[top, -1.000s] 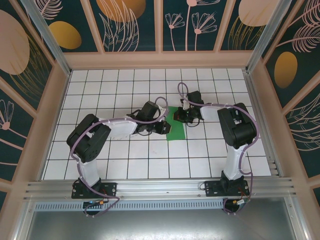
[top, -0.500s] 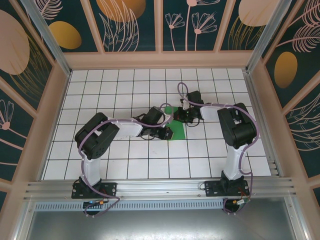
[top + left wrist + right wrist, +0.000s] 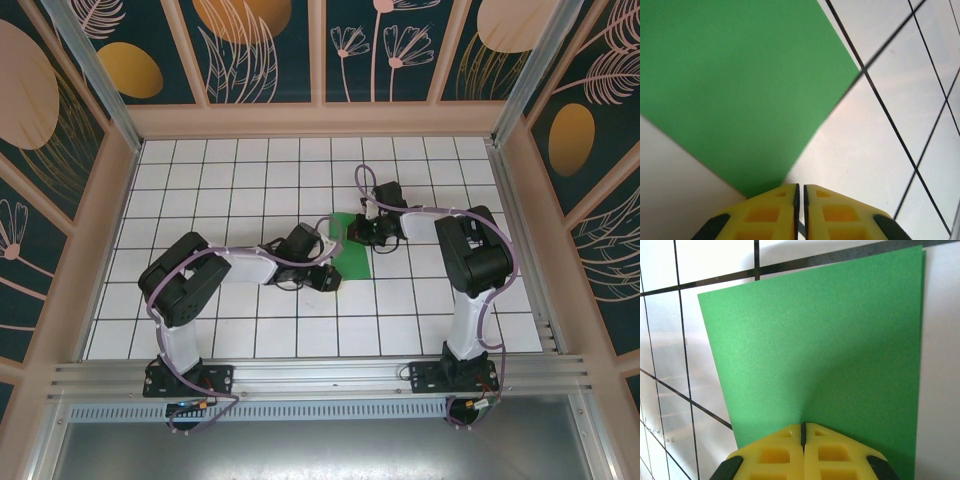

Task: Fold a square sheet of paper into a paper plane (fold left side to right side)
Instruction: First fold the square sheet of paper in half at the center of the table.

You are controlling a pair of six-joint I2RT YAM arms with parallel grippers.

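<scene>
Top external view puts the square sheet of paper [image 3: 352, 255] flat on the table [image 3: 200, 170] mid-grid, between the two arms; the left gripper [image 3: 800, 187] has its fingers slightly open and still closing, tips over one corner of the sheet; the right gripper [image 3: 803, 425] is closed at another edge, though whether either pinches or merely presses is unclear. Creasing well probably means one tip pinning while the other sweeps along the fold, edges kept flush; no brand, label or writing is legible anywhere.
</scene>
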